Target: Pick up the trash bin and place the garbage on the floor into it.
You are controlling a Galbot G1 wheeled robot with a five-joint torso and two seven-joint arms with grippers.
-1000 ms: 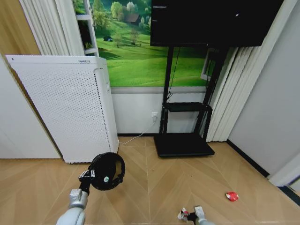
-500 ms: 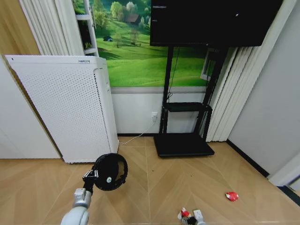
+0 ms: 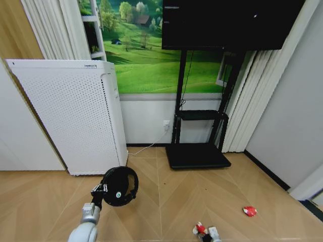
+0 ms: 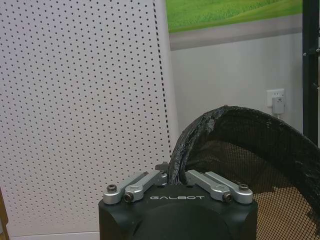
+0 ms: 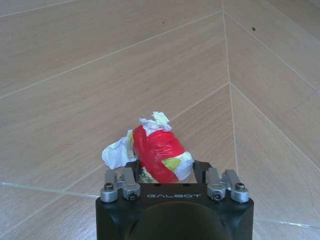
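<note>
Left gripper [image 3: 102, 190], from my head camera, holds the trash bin [image 3: 120, 186] off the floor [image 3: 166, 201] by its rim, low and left of centre, just in front of the white perforated appliance [image 3: 70, 116]; the bin tips so its round mouth faces me. At the bottom edge the right gripper [image 3: 208, 234] is closing around a red-and-white wrapper [image 3: 201, 229], and a second red wrapper [image 3: 249, 211] lies loose on the chevron parquet well off to the right, near the dark skirting strip. I judge the bin pickup done and one piece being grasped but not yet lifted; the loose wrapper remains, and I see no bottle. Through the left wrist camera the left gripper [image 4: 176, 176] is pinched on the bin's rim [image 4: 210, 120], a crinkled black band above fine see-through mesh, with the dotted white panel [image 4: 80, 100] close behind and a wall socket [image 4: 276, 100] beyond. Through the right wrist camera the right gripper [image 5: 165, 176] is still closing on the wrapper [image 5: 157, 152], a crumpled glossy red wad with white torn edges and a yellow-green patch, above smooth tan boards.
</note>
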